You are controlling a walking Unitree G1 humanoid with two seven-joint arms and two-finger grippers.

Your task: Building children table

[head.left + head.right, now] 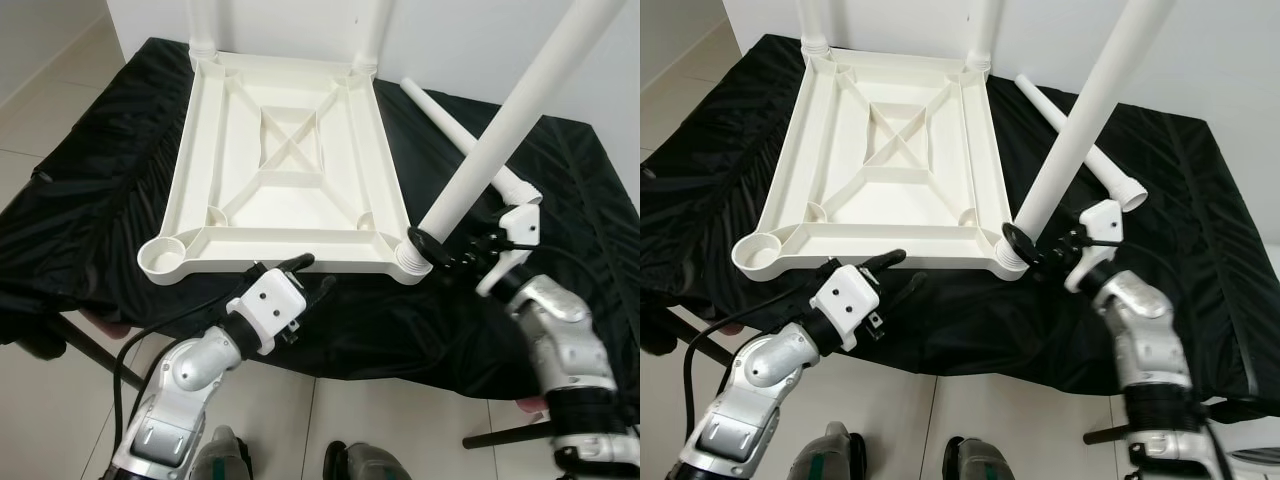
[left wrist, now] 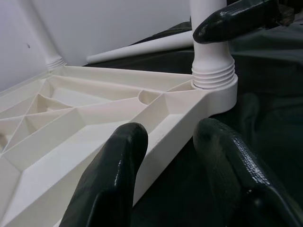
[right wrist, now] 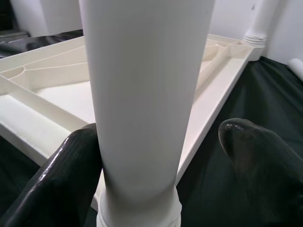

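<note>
A white plastic tabletop [image 1: 195, 150] lies upside down on a black cloth. Two white legs [image 1: 205, 20] stand in its far corners. A third leg [image 1: 500, 140] leans in the near right corner socket [image 1: 412, 262]. My right gripper [image 1: 440, 250] is open around this leg's base; in the right wrist view one finger [image 3: 66, 175] touches the leg [image 3: 142, 94] and the other stays apart. My left gripper [image 1: 312, 274] is open at the tabletop's front rim [image 2: 156, 142], one finger on each side. The near left socket [image 1: 163, 255] holds nothing. A loose leg [image 1: 450, 125] lies on the right.
The black cloth [image 1: 90, 200] covers a low table and hangs over its front edge. A white wall [image 1: 450, 40] stands close behind. Tiled floor [image 1: 50, 90] shows at the left and below, where my feet [image 1: 290, 465] are.
</note>
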